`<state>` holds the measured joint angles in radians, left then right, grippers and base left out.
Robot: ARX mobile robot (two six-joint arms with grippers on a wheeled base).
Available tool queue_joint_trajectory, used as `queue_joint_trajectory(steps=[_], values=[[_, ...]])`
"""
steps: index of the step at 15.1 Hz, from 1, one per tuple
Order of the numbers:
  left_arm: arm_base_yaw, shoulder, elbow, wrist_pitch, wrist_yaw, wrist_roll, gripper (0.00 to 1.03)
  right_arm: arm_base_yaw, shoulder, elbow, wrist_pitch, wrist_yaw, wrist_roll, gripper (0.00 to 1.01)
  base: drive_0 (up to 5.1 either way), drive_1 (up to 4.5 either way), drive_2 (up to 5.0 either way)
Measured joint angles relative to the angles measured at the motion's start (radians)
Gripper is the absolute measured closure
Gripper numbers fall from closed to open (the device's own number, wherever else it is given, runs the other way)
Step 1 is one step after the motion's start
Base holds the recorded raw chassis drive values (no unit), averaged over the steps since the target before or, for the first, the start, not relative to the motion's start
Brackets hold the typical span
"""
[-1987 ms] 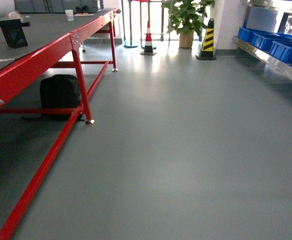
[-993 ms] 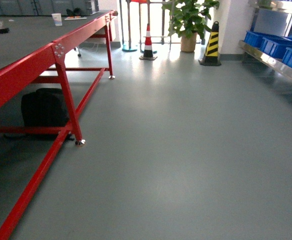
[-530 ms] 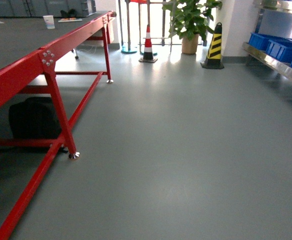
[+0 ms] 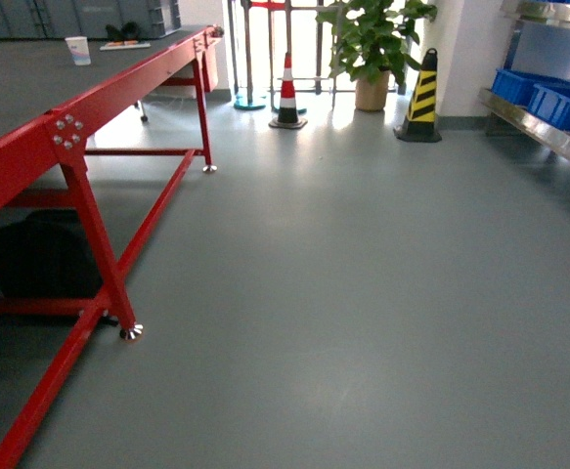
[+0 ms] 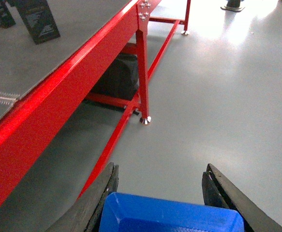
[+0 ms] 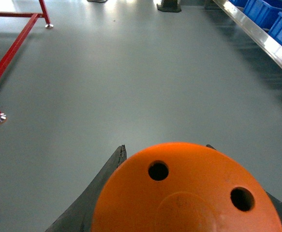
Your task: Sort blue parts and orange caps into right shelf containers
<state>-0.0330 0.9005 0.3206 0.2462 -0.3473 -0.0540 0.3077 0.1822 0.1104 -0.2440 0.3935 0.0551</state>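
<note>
Left gripper clamps blue part between its fingers; right gripper clamps orange cap. Containers far right.

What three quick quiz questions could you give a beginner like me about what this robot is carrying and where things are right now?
1. True or false: the left gripper holds a blue part.
2. What does the right gripper carry?
A. a paper cup
B. an orange cap
C. a traffic cone
3. Fill in: in the head view, the blue containers sit on the right shelf at the ___ edge of the picture.

Key: 1 true. 2 B. 3 right.
</note>
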Motion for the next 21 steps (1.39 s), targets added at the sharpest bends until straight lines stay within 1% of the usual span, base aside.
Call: queue_joint_trajectory(steps=[13, 15, 16, 21], values=[[0.0, -0.001, 0.0, -0.002, 0.0, 0.0, 0.58, 0.0, 0.0, 0.0, 0.0, 0.0, 0.0, 0.59, 0.0, 4.27, -4.3], [0.0, -0.001, 0.0, 0.001, -0.001, 0.0, 0.58, 0.0, 0.002, 0.0, 0.001, -0.001, 0.0, 0.59, -1.4, 2.9, -5.7], [0.001, -0.002, 0.0, -0.001, -0.001, 0.0, 0.58, 0.0, 0.001, 0.0, 0.002, 0.0, 0.0, 0.59, -2.0, 2.35, -6.3], [0.001, 0.002, 0.0, 0.0, 0.001, 0.0, 0.58, 0.0, 0.001, 0.0, 0.001, 0.0, 0.0, 0.59, -1.5, -1.46, -1.5]])
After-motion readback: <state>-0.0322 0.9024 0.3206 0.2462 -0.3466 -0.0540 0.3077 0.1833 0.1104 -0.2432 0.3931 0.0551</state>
